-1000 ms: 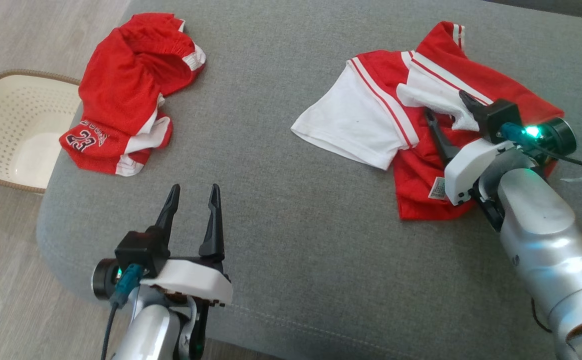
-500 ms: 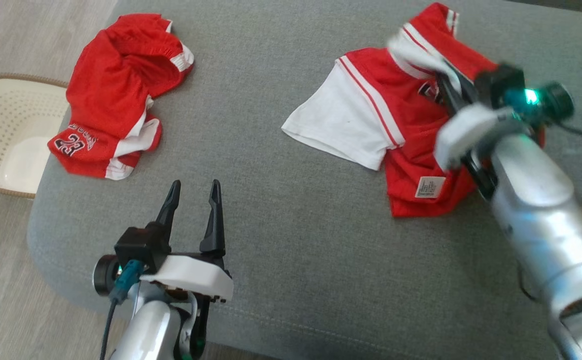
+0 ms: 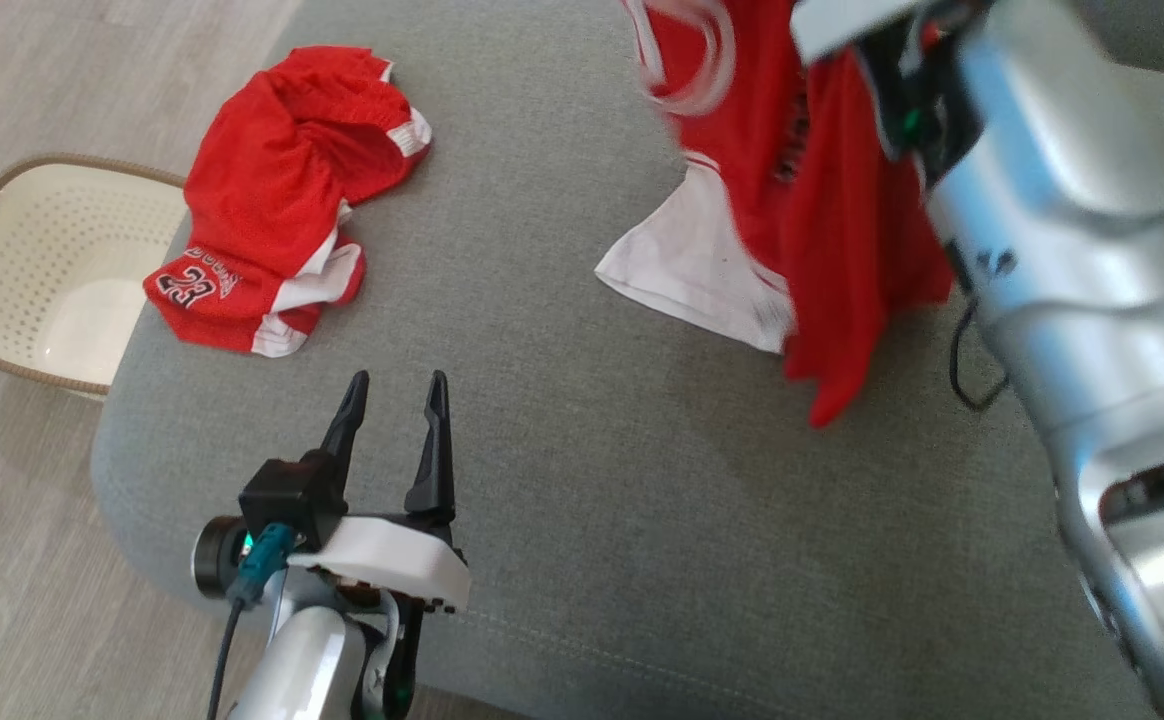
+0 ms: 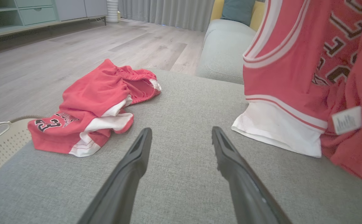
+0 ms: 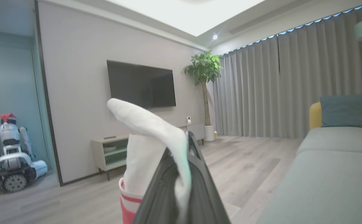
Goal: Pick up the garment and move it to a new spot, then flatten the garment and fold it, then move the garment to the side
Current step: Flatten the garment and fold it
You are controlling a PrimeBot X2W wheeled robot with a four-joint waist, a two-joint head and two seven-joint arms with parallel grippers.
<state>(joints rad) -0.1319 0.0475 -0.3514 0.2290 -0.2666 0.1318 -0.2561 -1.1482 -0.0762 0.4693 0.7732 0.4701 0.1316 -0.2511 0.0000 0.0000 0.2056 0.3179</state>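
Pick-up under way: right end effector [image 5: 189, 140] clenched on white trim of garment [image 3: 822, 200]. Garment hangs above grey cushion [image 3: 562, 450], white hem apparently touching it. Left end effector [image 3: 397, 385] spread and empty above cushion's near edge. Relocating, flattening, folding, setting aside — all left.

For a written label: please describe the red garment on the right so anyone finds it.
On the grey sofa cushion, look to the robot's right, away from the cream basket. There the garment hangs from the raised right hand, its white panel touching the cushion. Unlike the crumpled red shorts marked 23, it is lifted.
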